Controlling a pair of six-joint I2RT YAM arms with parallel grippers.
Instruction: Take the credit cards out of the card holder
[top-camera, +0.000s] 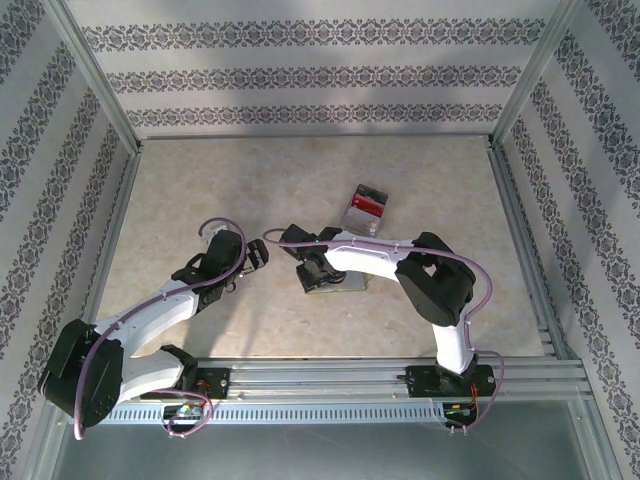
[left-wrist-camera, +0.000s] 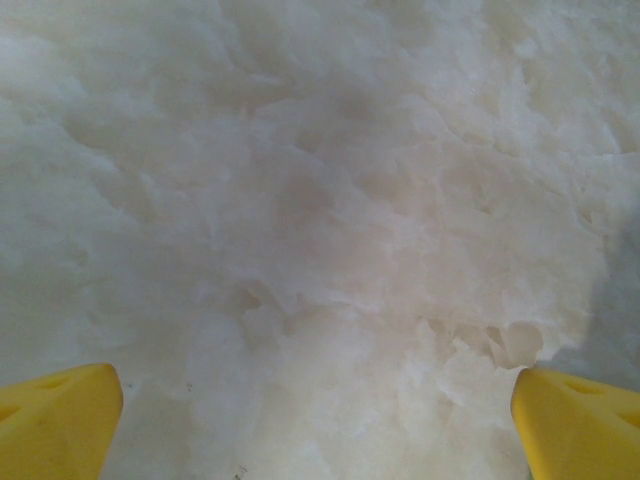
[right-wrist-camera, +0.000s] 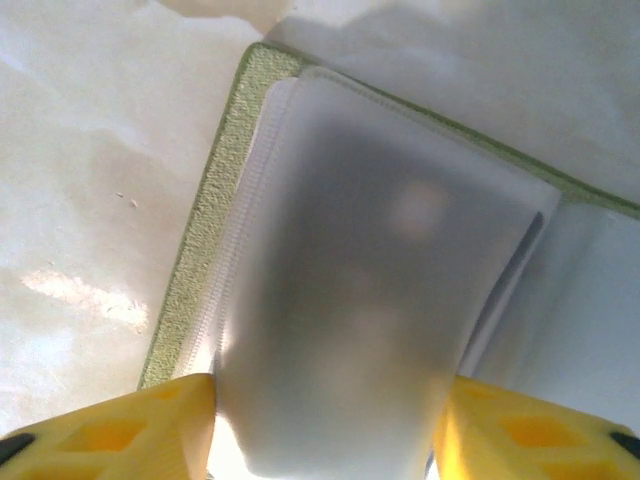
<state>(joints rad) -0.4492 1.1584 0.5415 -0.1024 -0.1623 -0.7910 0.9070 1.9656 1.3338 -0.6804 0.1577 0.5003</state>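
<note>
1. Patterned walls box in a pale marbled worktop (top-camera: 250, 190).
2. Card holder (right-wrist-camera: 200, 250) lies open under the right gripper (right-wrist-camera: 330, 425), whose jaws are closing around its clear pocket leaf (right-wrist-camera: 360, 300), probably to free a card.
3. Left gripper (left-wrist-camera: 320, 420) hovers with jaws spread and nothing between them.
4. Credit cards (top-camera: 365, 208) sit stacked well beyond both jaws.

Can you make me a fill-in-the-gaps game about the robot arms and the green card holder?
1. The left tool hangs open over the bare ____.
2. The right tool has fingers coloured ____.
3. The card holder has a border coloured ____.
4. One of the piled credit cards is bright ____.
Missing words: table; yellow; green; red.
</note>
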